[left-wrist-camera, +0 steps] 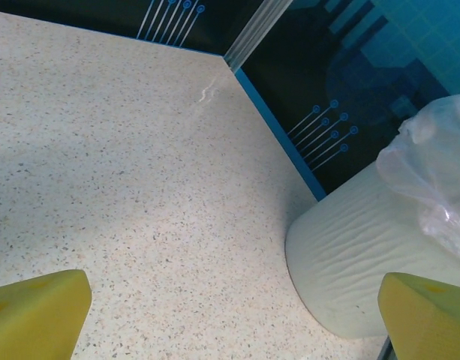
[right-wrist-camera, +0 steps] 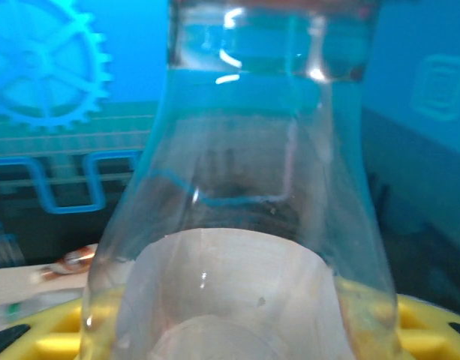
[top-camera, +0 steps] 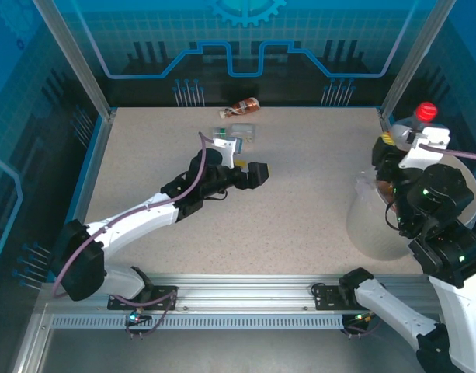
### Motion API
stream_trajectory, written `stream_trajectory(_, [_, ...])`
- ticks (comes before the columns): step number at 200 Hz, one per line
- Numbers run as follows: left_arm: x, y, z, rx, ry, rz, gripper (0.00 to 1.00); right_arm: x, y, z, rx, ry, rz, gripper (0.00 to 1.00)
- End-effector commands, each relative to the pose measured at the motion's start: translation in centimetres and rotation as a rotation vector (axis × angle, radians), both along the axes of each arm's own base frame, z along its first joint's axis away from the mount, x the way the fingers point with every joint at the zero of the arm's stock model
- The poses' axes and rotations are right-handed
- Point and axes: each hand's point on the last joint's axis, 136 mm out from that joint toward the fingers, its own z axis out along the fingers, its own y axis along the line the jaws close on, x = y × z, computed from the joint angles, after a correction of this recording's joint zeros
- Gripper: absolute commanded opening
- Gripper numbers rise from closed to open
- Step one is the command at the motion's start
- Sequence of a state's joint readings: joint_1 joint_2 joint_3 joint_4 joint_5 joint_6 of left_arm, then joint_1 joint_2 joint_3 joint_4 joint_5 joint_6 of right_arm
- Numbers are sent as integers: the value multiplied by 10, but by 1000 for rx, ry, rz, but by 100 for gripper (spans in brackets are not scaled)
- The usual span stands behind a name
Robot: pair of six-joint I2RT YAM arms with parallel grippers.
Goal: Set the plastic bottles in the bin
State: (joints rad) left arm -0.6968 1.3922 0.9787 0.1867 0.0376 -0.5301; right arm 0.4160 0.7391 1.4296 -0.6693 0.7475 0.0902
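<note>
- The right claw is closed around a clear plastic bottle with a red cap and holds it upright. In the wrist view the bottle's body sits between the yellow pads.
- The large round white translucent plastic bin stands at the right side of the speckled beige table. It is partly under the right arm and just nearer than the held bottle.
- The left claw stands wide open and holds nothing. Its yellow fingertips are spread above bare tabletop at mid-table, facing right toward the bin.
- Crumpled clear plastic shows above the bin's rim.
- By the far edge lies a brown plastic bottle, and just nearer lie clear bottles with a green label.
</note>
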Motion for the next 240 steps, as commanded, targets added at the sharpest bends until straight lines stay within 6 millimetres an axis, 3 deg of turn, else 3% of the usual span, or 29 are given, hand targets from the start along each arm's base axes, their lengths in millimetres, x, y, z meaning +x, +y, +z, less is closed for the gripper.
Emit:
stream_trajectory(1, [9, 1, 8, -14, -1, 42, 99, -23, -43, 12, -89, -3, -226, 40])
stream_trajectory(32, [9, 1, 8, -15, -1, 41, 99, -40, -61, 16, -107, 4, -315, 40])
stream_trajectory(56, [7, 2, 6, -16, 0, 42, 99, -41, -66, 9, -123, 55, -343, 39])
stream_trajectory(109, [6, 5, 2, -18, 6, 49, 99, -6, -73, -26, -96, 238, -388, 39])
stream_trajectory(162, [6, 11, -8, -7, 22, 62, 99, 29, -111, -82, 333, 282, -377, 42])
stream_trajectory(195, [7, 12, -11, -1, 36, 65, 99, 36, -123, -112, 530, 288, -375, 54])
stream_trajectory(230, [9, 12, -13, 5, 41, 69, 99, 27, -133, -131, 558, 322, -456, 85])
stream_trajectory(240, [10, 11, -14, 7, 46, 68, 99, 22, -137, -132, 556, 315, -492, 100])
